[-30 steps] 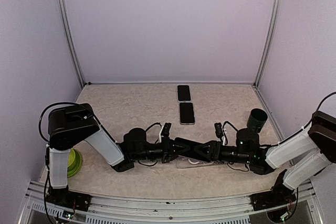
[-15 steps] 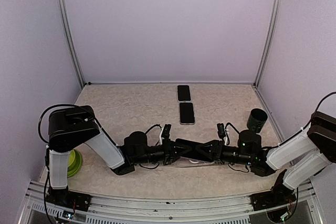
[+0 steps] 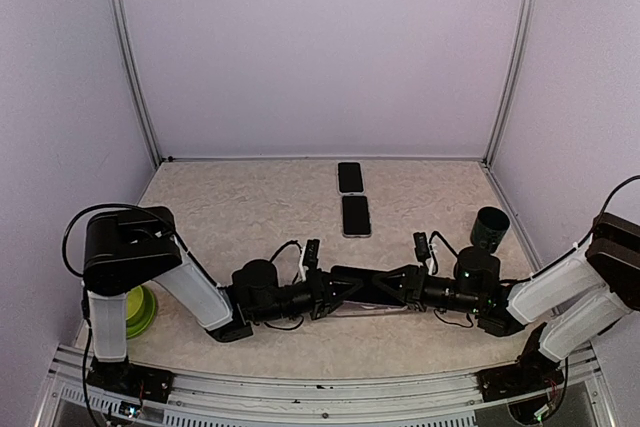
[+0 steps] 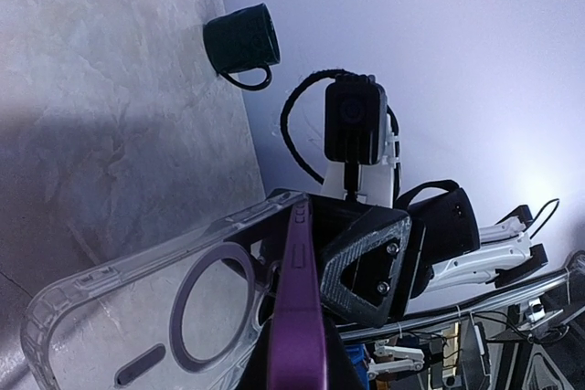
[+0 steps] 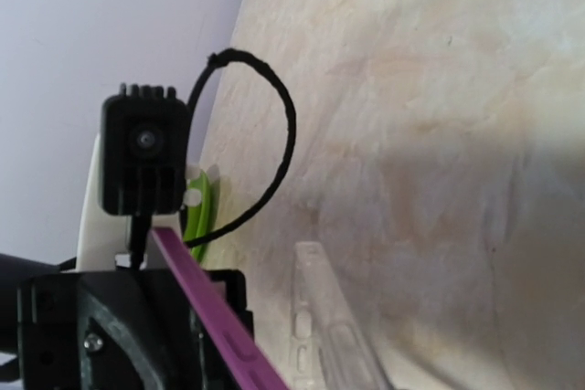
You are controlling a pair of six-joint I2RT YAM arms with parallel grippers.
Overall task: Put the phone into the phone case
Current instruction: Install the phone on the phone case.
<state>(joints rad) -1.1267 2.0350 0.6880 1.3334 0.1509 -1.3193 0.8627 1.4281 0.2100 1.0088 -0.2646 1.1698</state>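
A purple phone [image 3: 366, 285] is held flat between both grippers, low over the table's near middle. My left gripper [image 3: 338, 290] is shut on its left end and my right gripper [image 3: 398, 287] is part open at its right end. The clear phone case [image 3: 368, 310] is held tilted off the table just under and in front of the phone. In the left wrist view the phone's purple edge [image 4: 300, 317] runs up from the bottom, with the case [image 4: 137, 317] to its left showing a ring mark. In the right wrist view the phone [image 5: 215, 317] is left of the case [image 5: 327, 335].
Two dark phones lie at the table's back middle, one behind the other [image 3: 356, 215] [image 3: 349, 177]. A dark green mug [image 3: 489, 228] stands at the right and also shows in the left wrist view [image 4: 241, 40]. A green bowl [image 3: 140, 309] sits at the near left.
Both grippers have risen slightly with the phone between them. The case is in the air beneath.
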